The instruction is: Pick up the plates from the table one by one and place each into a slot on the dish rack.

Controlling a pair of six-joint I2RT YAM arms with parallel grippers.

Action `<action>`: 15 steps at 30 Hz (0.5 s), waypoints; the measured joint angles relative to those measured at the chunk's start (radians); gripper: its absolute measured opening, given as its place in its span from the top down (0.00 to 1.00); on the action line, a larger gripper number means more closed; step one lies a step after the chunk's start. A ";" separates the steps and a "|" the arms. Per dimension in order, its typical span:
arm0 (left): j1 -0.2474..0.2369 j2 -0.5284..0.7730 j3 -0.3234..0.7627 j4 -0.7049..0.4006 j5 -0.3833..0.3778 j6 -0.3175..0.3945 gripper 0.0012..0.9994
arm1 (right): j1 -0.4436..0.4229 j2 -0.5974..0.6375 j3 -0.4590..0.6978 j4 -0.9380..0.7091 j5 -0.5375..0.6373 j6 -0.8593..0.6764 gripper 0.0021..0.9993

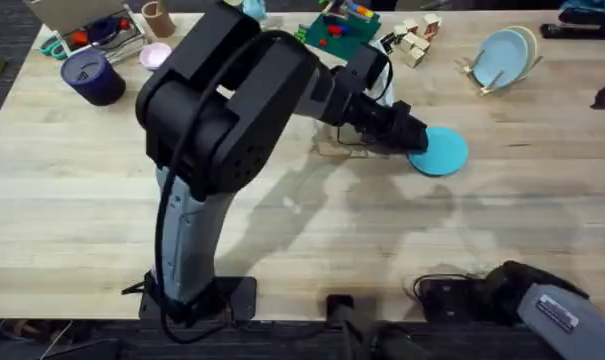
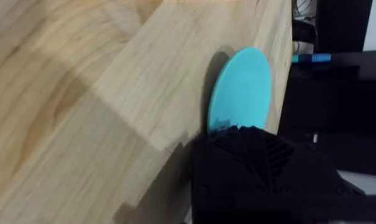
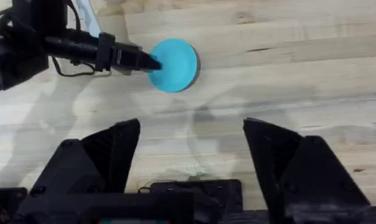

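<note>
Left arm stretches out from its base at the lower left, across the middle of the table (image 1: 72, 200), and the left gripper (image 1: 414, 140) sits right at the edge of the teal-blue plate (image 1: 440, 150). From the left wrist view that plate (image 2: 240, 87) looks pinched at its near rim by the black fingers, 1 of them (image 2: 256, 162) covering the rim; from the right wrist view the fingertips come together on the plate's edge (image 3: 153, 62), so call it clamped on the teal-blue plate. Whether the plate is off the wood yet, can't tell; a shadow lies beside it.

Right gripper (image 3: 191, 155) hangs back near its own base at the lower right, fingers spread wide, nothing between them, bare planks below.

The surface: pale wood with long plank seams and darker grain patches, shadows of the arm across the middle. At the far right corner stands the dish rack (image 1: 482, 80), with 2 plates (image 1: 507, 50) already leaning in it, 1 pale blue, 1 cream-yellow behind it. Wooden blocks (image 1: 414, 40) lie just left of that, next to a green toy set (image 1: 340, 28). Far left: a dark purple cup (image 1: 92, 75), a pink dish (image 1: 155, 55), a wire basket (image 1: 97, 30) of bits. Beyond the table's edge the floor is dark; cables gather at the near edge.
</note>
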 joint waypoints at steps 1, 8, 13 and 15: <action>0.000 0.000 0.000 0.000 -0.002 -0.006 0.96 | 0.000 0.000 0.000 0.000 0.000 0.000 0.00; -0.008 0.000 0.004 0.001 -0.020 -0.028 0.96 | 0.000 0.000 0.000 0.000 0.000 0.000 0.01; -0.018 0.000 0.009 0.001 -0.041 -0.031 0.96 | 0.000 -0.004 -0.053 -0.003 -0.001 0.016 0.00; -0.019 0.000 0.009 0.001 -0.043 -0.031 0.96 | 0.000 -0.005 -0.104 0.004 -0.005 0.027 0.00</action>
